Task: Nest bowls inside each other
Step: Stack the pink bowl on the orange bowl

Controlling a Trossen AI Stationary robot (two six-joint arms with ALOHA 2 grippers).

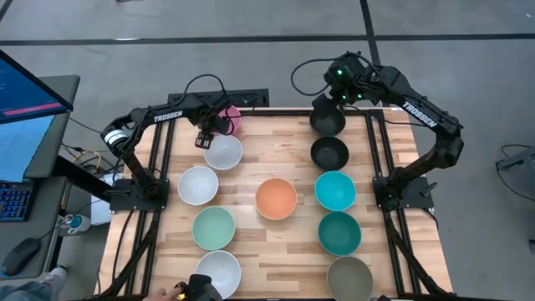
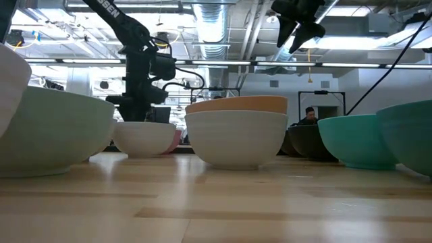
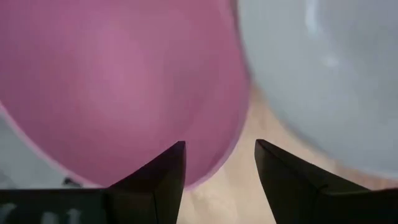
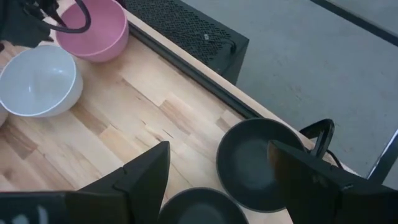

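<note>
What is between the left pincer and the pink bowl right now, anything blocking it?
Nothing visible. The left pincer hangs open right over the pink bowl at its rim, with no object between them. The nearest white bowl sits beside the pink one, not across the path.

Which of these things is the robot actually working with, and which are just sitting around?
Part of the job:
- pink bowl, by the open left gripper
- black bowls
- white bowls
- orange bowl
- teal bowls
- green bowl
- olive bowl

Just there:
- monitor
- keyboard
- mouse
</note>
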